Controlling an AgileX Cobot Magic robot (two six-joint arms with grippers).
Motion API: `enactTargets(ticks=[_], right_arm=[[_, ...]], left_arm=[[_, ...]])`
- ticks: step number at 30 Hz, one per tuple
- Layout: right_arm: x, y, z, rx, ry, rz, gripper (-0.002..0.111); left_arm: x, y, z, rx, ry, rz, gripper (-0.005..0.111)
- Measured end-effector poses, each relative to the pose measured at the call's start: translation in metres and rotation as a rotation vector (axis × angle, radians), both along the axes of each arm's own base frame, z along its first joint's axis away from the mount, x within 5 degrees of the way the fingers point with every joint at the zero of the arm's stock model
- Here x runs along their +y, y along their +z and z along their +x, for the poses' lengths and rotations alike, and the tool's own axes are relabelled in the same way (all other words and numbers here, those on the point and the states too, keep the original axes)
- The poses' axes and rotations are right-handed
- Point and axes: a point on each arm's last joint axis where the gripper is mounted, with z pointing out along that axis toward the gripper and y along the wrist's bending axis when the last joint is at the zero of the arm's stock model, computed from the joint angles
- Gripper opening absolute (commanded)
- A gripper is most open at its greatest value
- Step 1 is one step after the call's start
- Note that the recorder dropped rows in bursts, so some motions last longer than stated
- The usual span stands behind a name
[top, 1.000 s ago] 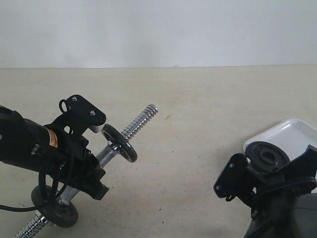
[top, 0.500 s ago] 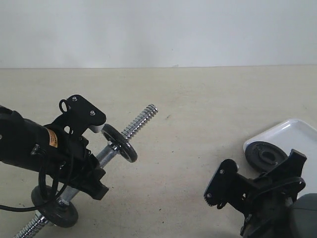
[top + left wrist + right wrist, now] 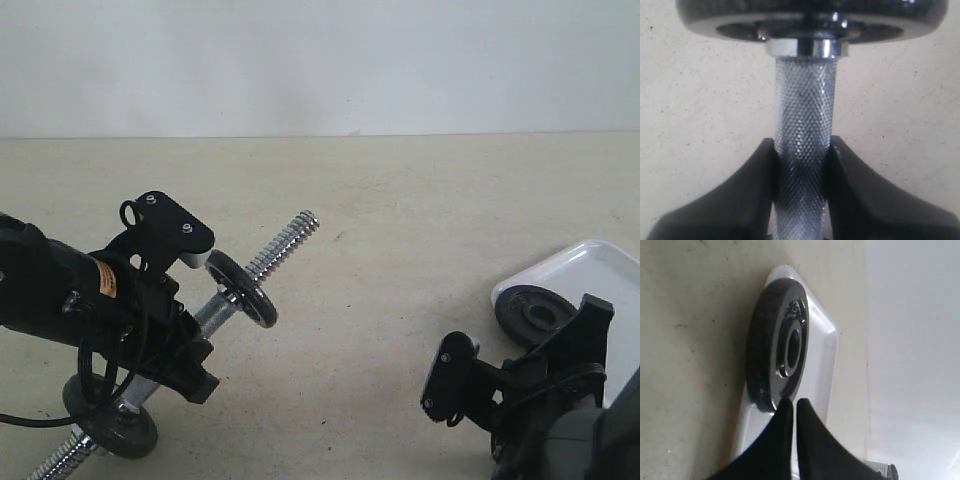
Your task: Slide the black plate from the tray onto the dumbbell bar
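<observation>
The dumbbell bar point(image 3: 283, 245) slants above the table, chrome, with a threaded free end. My left gripper point(image 3: 205, 325) is shut on its cross-hatched shaft point(image 3: 804, 115), one jaw on each side, just short of a chrome nut point(image 3: 807, 47) and a small black disc point(image 3: 810, 20). A second small disc point(image 3: 110, 415) sits at the bar's lower end. The black plate point(image 3: 535, 312) lies tilted on the rim at the left corner of the white tray point(image 3: 605, 268). My right gripper point(image 3: 592, 312) is shut and empty, its tips point(image 3: 792, 404) right at the plate's point(image 3: 762, 350) rim.
The tray's rim point(image 3: 827, 347) runs close behind the plate. Bare beige tabletop point(image 3: 400, 250) lies between the bar's threaded end and the tray. A pale wall point(image 3: 320, 60) closes off the back.
The right arm has sunk lower and drawn a little left, uncovering more of the plate. The plate still lies in the tray. The left arm and bar have not moved.
</observation>
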Motion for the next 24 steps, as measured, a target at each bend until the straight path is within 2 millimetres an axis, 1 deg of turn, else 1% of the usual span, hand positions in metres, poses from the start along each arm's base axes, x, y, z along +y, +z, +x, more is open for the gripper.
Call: enactTargets(ticks=[11,24], right_arm=[[0.0048,-0.0001,0.0017,0.0,0.063,-0.008,0.0],[0.0052,0.0,0.002,-0.01,0.06,0.012,0.0]], left_arm=[[0.0,0.0,0.0,-0.005,-0.016,0.008,0.004],[0.0,0.0,0.0,-0.008,-0.023,0.011,0.004]])
